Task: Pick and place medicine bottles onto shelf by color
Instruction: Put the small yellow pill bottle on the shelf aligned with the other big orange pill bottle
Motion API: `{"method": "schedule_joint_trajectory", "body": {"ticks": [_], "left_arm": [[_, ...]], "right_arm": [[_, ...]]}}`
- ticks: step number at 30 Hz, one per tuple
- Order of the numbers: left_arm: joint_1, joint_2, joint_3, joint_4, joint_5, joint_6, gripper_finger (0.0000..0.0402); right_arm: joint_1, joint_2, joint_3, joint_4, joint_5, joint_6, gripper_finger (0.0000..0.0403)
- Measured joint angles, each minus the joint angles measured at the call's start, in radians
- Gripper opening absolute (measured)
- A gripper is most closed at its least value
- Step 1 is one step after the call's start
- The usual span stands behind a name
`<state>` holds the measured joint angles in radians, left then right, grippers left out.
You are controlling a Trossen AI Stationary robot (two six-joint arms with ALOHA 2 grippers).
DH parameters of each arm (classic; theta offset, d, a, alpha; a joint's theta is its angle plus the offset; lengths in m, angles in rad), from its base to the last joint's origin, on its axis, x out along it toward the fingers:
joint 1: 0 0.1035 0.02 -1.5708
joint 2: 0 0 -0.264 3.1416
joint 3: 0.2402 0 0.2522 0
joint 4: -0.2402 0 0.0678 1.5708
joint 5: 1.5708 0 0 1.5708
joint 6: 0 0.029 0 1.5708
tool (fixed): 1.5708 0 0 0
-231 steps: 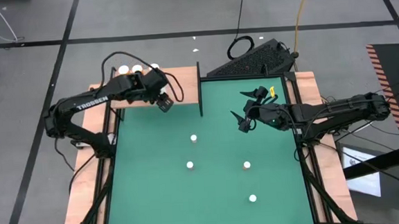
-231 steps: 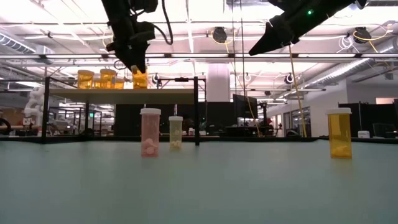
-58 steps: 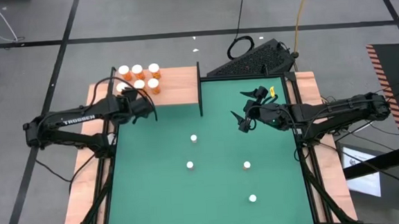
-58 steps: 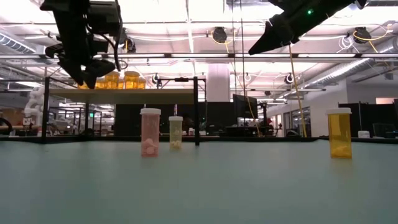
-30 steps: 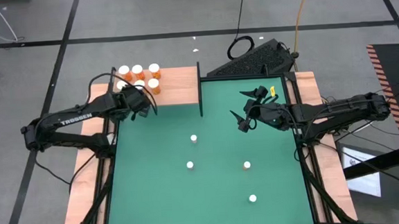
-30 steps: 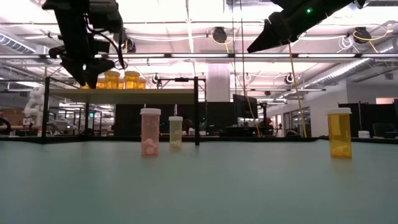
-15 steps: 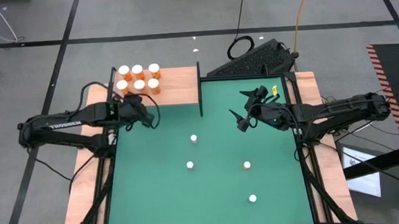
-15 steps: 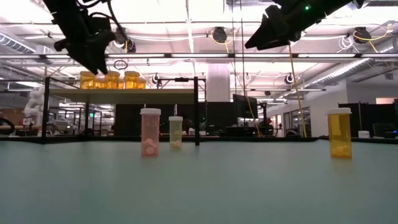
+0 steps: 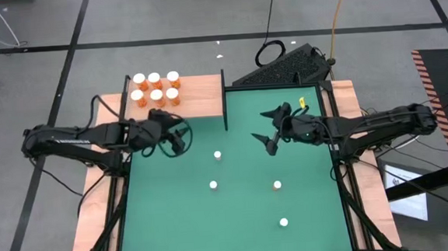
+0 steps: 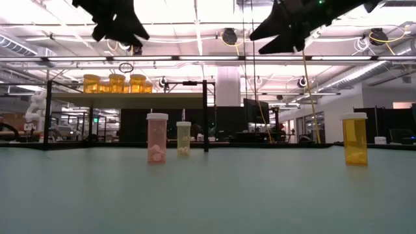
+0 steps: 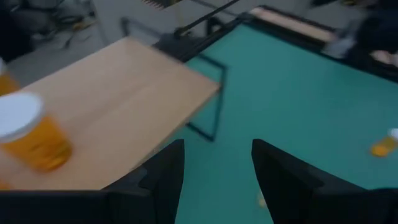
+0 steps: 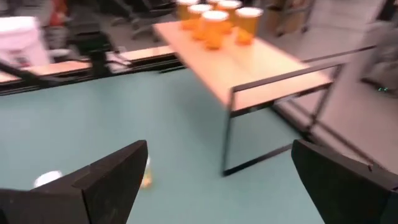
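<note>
Left gripper (image 9: 179, 137) hangs over the far-left part of the green mat (image 9: 237, 210), just off the shelf (image 9: 199, 100), its two dark fingers (image 11: 165, 171) parted with nothing between them. On the shelf, a plain pale wooden board with thin black posts, six orange bottles (image 9: 155, 88) stand upright in two rows of three at its far left corner, their round white caps facing up. Four more bottles stand upright and well apart on the smooth mat: a pink one (image 10: 156, 138), a pale yellowish one (image 10: 184, 138), an amber one (image 10: 355, 138), and a fourth (image 9: 284, 222) seen only from above as a white cap. Right gripper (image 9: 269, 130) hovers over the mat's far right part, fingers spread wide and empty.
</note>
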<state>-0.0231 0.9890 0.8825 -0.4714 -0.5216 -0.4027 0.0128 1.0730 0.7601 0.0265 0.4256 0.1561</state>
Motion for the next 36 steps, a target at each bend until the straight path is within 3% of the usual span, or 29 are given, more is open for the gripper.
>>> {"method": "schedule_joint_trajectory", "body": {"ticks": [7,14,22,27,29,33,36], "left_arm": [[-0.108,0.059,0.121,-0.091,-0.024,-0.002,0.0191],[-0.245,0.243,0.256,-0.127,-0.063,-0.007,0.0191],[-0.300,0.462,0.429,-0.111,-0.065,0.210,0.0191],[-0.295,0.551,0.452,-0.102,-0.063,0.301,0.0191],[-0.288,0.571,0.452,-0.115,-0.044,0.288,0.0191],[-0.262,0.588,0.452,-0.223,0.122,0.162,0.0200],[-0.257,0.593,0.445,-0.292,0.149,0.100,0.0225]], "right_arm": [[0.009,0.058,0.000,0.000,-0.064,-0.022,0.0392],[0.061,0.128,0.000,0.005,-0.065,0.009,0.0392],[0.093,0.150,0.000,0.007,-0.064,-0.058,0.0392],[0.092,0.149,0.000,0.010,-0.064,-0.067,0.0392],[0.092,0.149,0.000,0.010,-0.064,-0.071,0.0392],[0.092,0.149,0.000,0.007,-0.063,-0.092,0.0392],[0.092,0.149,0.000,0.007,-0.063,-0.110,0.0392]]}}
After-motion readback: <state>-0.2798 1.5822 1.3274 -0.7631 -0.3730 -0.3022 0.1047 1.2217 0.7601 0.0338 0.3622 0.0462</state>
